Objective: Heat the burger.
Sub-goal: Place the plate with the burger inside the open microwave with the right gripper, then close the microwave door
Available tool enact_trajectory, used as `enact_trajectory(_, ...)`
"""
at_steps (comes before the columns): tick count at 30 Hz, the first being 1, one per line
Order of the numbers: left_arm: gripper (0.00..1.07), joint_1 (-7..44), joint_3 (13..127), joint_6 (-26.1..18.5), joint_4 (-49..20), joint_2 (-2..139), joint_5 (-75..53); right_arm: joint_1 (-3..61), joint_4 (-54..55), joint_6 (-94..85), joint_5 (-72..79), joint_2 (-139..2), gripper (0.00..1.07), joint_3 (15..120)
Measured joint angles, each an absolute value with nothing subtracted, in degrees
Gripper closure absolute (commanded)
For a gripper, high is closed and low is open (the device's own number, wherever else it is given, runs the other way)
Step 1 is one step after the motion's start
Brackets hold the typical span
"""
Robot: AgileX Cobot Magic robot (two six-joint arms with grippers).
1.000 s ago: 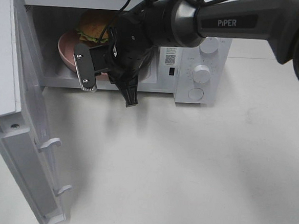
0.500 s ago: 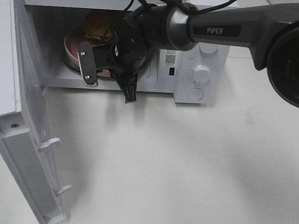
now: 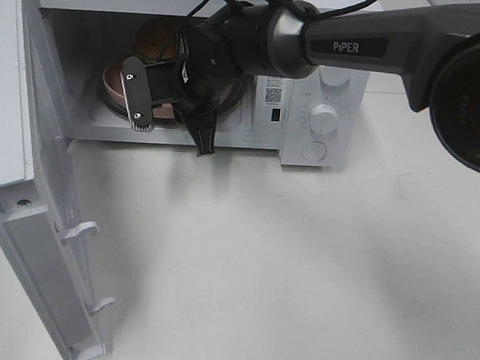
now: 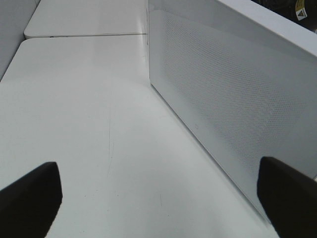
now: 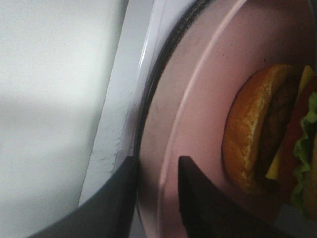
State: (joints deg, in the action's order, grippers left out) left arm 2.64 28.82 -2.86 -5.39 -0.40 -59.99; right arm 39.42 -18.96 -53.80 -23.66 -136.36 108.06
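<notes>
The right arm [image 3: 415,36] is cased in grey, lettered "PiPER"; the black right gripper [image 3: 171,138] is fitted with a screwed silver plate.

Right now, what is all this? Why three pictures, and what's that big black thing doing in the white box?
It's a robot with two arms, each ending in a pincer. One camera looks down from high up: a white microwave stands on a white table with its door swung open, and the black right arm reaches inside. The other two pictures come from small cameras on the wrists. The right one shows the right pincer with its jaws either side of the rim of a pink plate, which carries the burger inside the microwave. I can't tell whether it's squeezing. The left one shows the left pincer wide open, holding nothing, over the table beside the microwave's open door.
</notes>
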Motion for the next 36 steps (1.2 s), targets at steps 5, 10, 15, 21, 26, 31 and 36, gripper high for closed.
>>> enact_trajectory(5, 0.07, 2.6, 28.8, -2.9, -5.4, -0.4, -60.0, 39.4, -19.0, -52.0, -23.6, -136.4, 0.61, 108.1)
enact_trajectory(10, 0.07, 2.6, 28.8, -2.9, -5.4, -0.4, -60.0, 39.4, -19.2, -47.8, -23.5, -136.3, 0.50, 108.1)
enact_trajectory(15, 0.07, 2.6, 28.8, -2.9, -5.4, -0.4, -60.0, 39.4, -19.2, -46.6, -23.4, -135.7, 0.42, 106.7)
enact_trajectory(21, 0.07, 2.6, 28.8, -2.9, -5.4, -0.4, -60.0, 39.4, -19.4, -46.4, -20.8, -132.4, 0.31, 100.4)
enact_trajectory(26, 0.07, 2.6, 28.8, -2.9, -5.4, -0.4, -60.0, 39.4, -19.5, -46.4, -18.1, -129.1, 0.30, 96.1)
enact_trajectory(31, 0.07, 2.6, 28.8, -2.9, -5.4, -0.4, -60.0, 39.4, -19.4, -46.4, -15.6, -125.7, 0.30, 91.4)
enact_trajectory(36, 0.07, 2.6, 28.8, -2.9, -5.4, -0.4, -60.0, 39.4, -19.4, -46.4, -14.5, -122.4, 0.31, 87.0)
